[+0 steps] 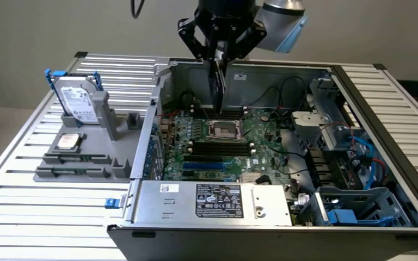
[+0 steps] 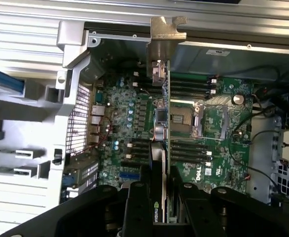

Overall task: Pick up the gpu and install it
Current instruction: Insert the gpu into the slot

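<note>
On the slatted metal table (image 1: 20, 179), an open computer case (image 1: 383, 103) lies with its motherboard (image 1: 267, 130) facing up. A grey fixture (image 1: 122, 141) carrying a hard drive (image 1: 78, 100) sits just beside it at the exterior view's left. Over the motherboard, near the processor socket, the gpu (image 1: 217, 87) hangs edge-on, and the gripper (image 1: 219, 57) is closed partway on the card's upper edge, one finger against each face.
</note>
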### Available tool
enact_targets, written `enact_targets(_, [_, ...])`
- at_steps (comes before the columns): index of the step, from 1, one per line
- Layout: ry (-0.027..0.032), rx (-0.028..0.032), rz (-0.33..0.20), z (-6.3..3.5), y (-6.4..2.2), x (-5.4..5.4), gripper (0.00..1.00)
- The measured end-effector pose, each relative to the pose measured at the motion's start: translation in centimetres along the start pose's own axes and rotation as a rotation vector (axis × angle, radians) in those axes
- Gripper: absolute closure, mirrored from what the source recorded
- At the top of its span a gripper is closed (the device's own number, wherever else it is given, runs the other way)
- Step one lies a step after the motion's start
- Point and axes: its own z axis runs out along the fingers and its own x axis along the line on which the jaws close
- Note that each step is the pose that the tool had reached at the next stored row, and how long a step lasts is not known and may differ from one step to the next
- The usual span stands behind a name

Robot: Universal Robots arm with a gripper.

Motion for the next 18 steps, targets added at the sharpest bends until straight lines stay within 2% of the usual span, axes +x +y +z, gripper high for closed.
enact_targets(7, [0.0166, -0.0044, -0.125, 0.69, -0.10, 0.0, 0.74])
enact_targets(18, [0.0450, -0.0031, -0.323, 1.57, -0.24, 0.0, 0.74])
